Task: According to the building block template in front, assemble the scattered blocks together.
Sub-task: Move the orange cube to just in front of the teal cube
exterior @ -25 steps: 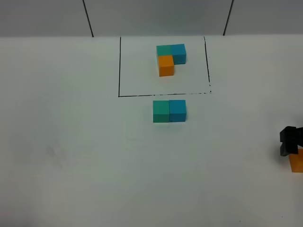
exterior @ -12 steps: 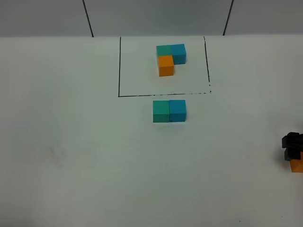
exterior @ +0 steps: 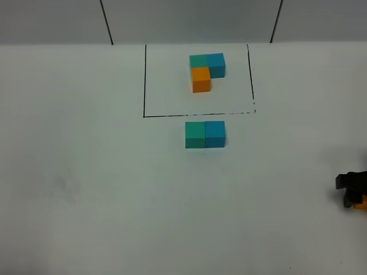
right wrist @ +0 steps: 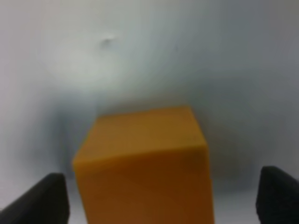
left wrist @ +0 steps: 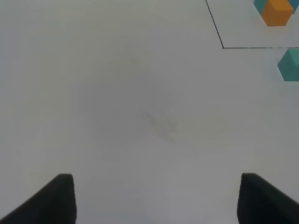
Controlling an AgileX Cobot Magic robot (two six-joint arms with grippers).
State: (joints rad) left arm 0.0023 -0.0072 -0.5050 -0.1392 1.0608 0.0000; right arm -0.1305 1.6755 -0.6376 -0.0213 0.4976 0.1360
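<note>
The right claw (exterior: pixel 351 190) has slid toward the near edge of the counter (exterior: pixel 86 172) since a second ago and now sits low over the loose orange cube (right wrist: pixel 145 163), covering most of it from above. The wrist view shows its two tips standing either side of the cube with a gap on each side, so it is released, not gripping. This cube lies far out on the right side of the counter, well apart from the others.

The teal cube (exterior: pixel 195 135) and blue cube (exterior: pixel 215 133) have not shifted. They sit touching side by side mid-counter, teal on the left, just outside the near line of the black frame (exterior: pixel 144 80). Inside the frame, toward the far edge, sits the template (exterior: pixel 205 71): teal and blue in a row, with orange in front of the teal.

The left claw (left wrist: pixel 154 198) hangs released over bare counter, with nothing between its tips.
</note>
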